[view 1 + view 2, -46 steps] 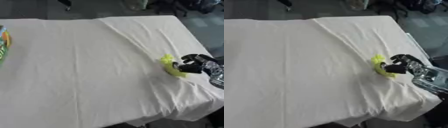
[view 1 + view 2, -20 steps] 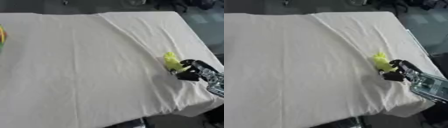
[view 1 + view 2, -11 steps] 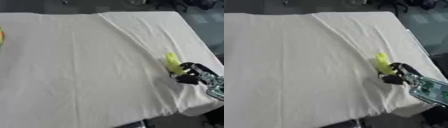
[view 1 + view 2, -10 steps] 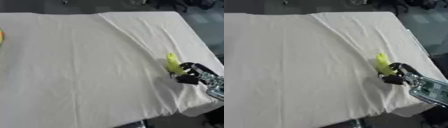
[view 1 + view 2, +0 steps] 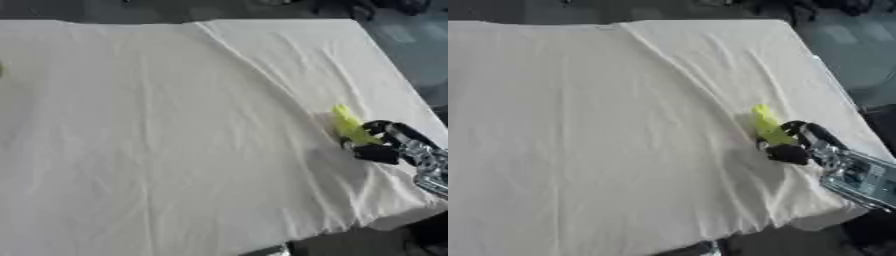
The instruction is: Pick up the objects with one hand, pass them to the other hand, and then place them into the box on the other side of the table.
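Note:
A yellow-green object (image 5: 351, 126) lies on the white tablecloth (image 5: 175, 125) near the right edge. My right hand (image 5: 385, 145) comes in from the lower right, its black fingers curled around the object's near end. The object's far end sticks out toward the table's back. My left hand shows in neither view. No box is in sight now.
The cloth has a long crease (image 5: 254, 65) running from the back centre toward the right. The table's right edge (image 5: 411, 85) and front edge (image 5: 350, 225) lie close to the hand. Dark floor shows beyond them.
The camera has shifted, so the green and orange thing at the far left edge has left the picture. My right hand has closed round the yellow-green object's near end.

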Motion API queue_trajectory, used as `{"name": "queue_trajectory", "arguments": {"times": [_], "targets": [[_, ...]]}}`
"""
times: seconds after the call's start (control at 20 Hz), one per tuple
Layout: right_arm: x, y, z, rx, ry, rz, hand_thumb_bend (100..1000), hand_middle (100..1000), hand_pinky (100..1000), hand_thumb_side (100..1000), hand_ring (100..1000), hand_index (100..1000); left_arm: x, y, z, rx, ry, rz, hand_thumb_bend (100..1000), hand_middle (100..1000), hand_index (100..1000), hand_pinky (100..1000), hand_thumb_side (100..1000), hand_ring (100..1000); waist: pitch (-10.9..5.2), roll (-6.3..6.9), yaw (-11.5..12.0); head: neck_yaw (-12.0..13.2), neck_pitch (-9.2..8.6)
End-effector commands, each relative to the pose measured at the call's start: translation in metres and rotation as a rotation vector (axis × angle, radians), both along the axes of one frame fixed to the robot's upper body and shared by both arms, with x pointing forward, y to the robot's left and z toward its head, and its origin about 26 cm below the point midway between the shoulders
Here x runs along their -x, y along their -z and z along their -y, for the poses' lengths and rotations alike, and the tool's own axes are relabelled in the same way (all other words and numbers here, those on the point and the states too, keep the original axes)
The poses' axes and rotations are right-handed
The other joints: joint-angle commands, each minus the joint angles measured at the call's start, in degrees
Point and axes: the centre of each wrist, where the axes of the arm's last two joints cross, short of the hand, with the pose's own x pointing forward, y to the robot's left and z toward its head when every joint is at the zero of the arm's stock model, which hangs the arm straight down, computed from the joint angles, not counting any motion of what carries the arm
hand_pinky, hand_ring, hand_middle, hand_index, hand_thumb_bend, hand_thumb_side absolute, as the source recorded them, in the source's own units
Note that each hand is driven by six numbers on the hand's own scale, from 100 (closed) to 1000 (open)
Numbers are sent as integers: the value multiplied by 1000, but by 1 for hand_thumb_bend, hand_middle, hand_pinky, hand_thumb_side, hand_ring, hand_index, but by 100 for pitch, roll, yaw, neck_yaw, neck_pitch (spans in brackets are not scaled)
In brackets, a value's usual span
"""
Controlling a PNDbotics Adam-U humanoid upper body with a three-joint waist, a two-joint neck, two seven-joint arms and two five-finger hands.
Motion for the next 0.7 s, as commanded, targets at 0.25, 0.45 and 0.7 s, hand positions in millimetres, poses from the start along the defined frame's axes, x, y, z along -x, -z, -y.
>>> {"name": "queue_trajectory", "arguments": {"times": [0.25, 0.45, 0.7], "targets": [[-3, -8, 3, 348, 338, -10, 397, 855, 860, 567, 853, 915, 4, -15, -6, -19, -16, 49, 119, 734, 839, 881, 794, 786, -9, 31, -20, 13, -85], [0, -3, 2, 339, 325, -33, 435, 859, 863, 582, 858, 922, 4, -16, -6, -18, -20, 52, 117, 734, 839, 882, 796, 786, 45, 37, -6, -9, -123], [1, -3, 2, 341, 338, -21, 416, 863, 862, 588, 858, 923, 5, -16, -7, -18, -23, 54, 116, 734, 838, 883, 800, 786, 119, 43, 8, -9, -181]]}}
